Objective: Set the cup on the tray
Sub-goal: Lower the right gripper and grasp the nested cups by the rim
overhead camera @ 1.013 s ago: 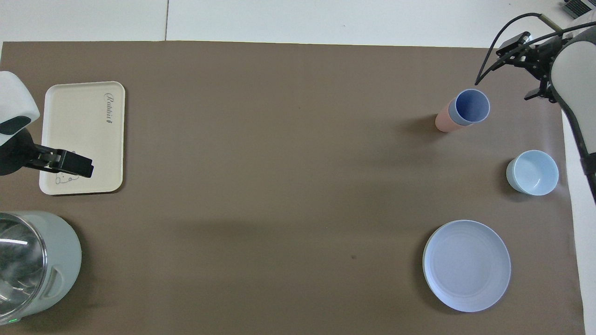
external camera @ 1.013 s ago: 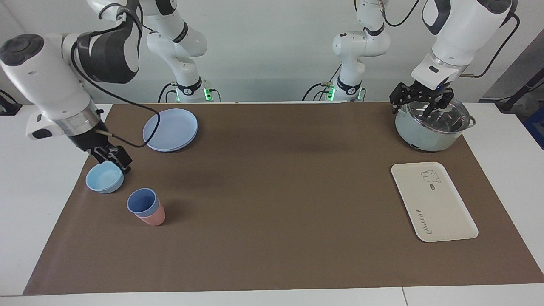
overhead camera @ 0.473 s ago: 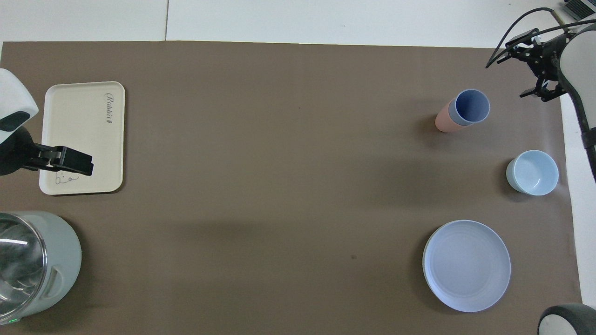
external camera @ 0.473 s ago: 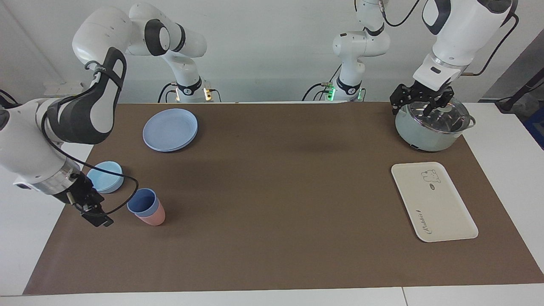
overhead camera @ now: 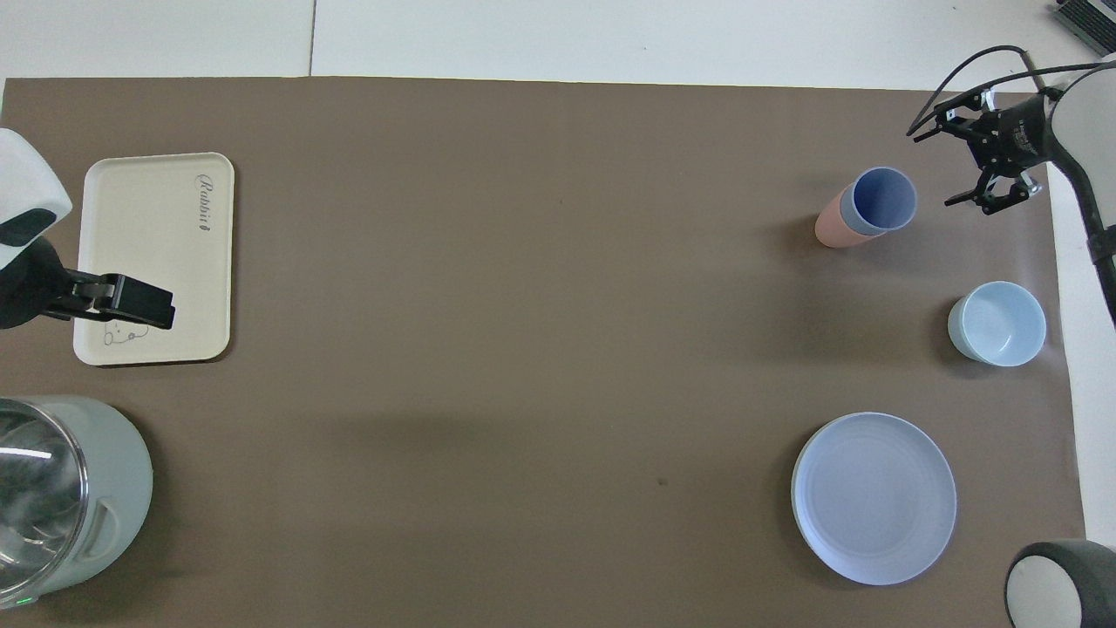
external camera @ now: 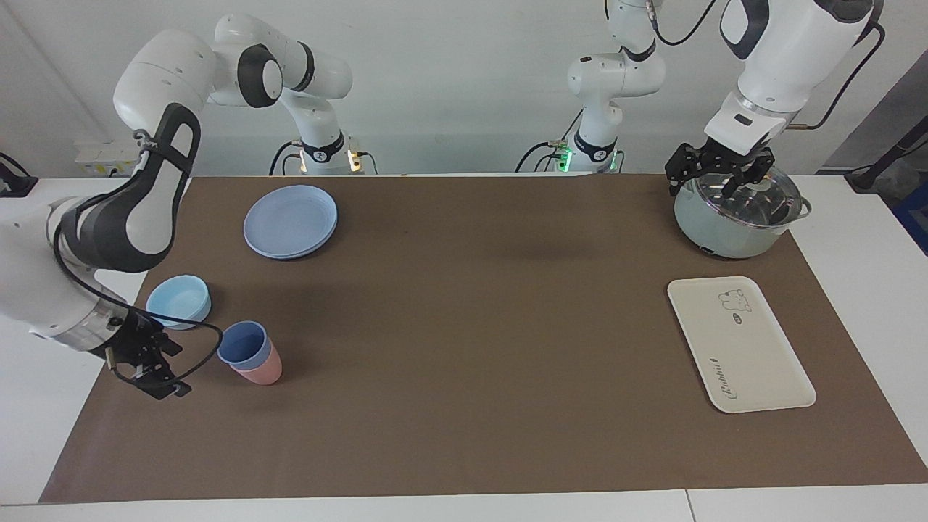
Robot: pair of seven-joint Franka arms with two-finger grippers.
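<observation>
The periwinkle-blue cup stands upright, nested in a salmon-pink cup, at the right arm's end of the table; it also shows in the overhead view. My right gripper is open and empty, low beside the cup toward the mat's edge, apart from it; it shows in the overhead view too. The cream tray lies empty at the left arm's end, also in the overhead view. My left gripper waits open high up by the tray.
A grey-green pot with a glass lid stands nearer to the robots than the tray. A light-blue bowl sits beside the cups, nearer to the robots. Stacked round blue plates lie nearer still. A brown mat covers the table.
My right gripper has moved down beside the nested cups. The left arm, cups and tray have not moved.
</observation>
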